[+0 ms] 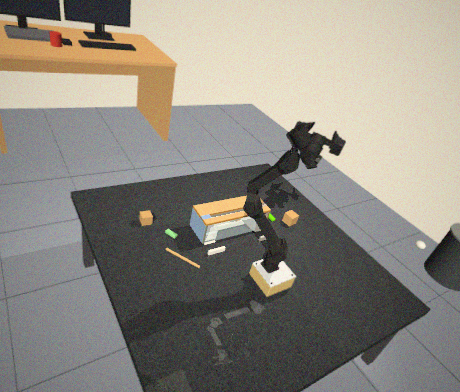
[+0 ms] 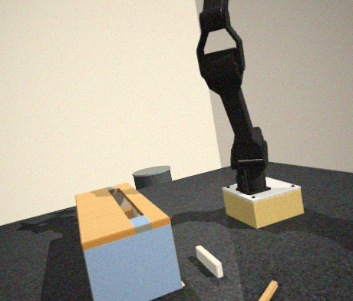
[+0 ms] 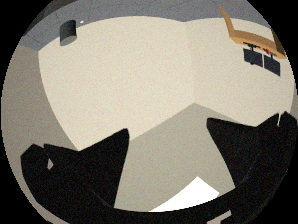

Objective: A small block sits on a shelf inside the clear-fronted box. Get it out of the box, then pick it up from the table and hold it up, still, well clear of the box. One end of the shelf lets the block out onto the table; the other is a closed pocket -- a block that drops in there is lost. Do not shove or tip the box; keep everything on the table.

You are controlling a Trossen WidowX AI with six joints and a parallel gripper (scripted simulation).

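The box (image 1: pixel 197 231) (image 2: pixel 133 261) has an orange top with a long slot, a blue end and a clear front, and stands in the middle of the dark table (image 1: pixel 329 305) (image 2: pixel 321 253). In the exterior view a small tan block (image 2: pixel 129 211) shows through the slot, inside the box. My gripper (image 1: pixel 338 142) (image 3: pixel 169 128) is open and empty. It is raised high above the table, behind and to the right of the box, and faces the wall. Nothing lies between its fingers in the wrist view.
Two orange cubes (image 1: pixel 145 217) (image 1: pixel 290 217), two green pieces (image 1: pixel 171 233) (image 1: pixel 272 217), a white bar (image 1: pixel 216 250) (image 2: pixel 209 261) and a wooden stick (image 1: pixel 182 258) (image 2: pixel 268 291) lie around the box. The arm's base (image 1: pixel 272 277) (image 2: pixel 264 205) stands in front. A grey bin (image 1: pixel 456 255) stands on the floor.
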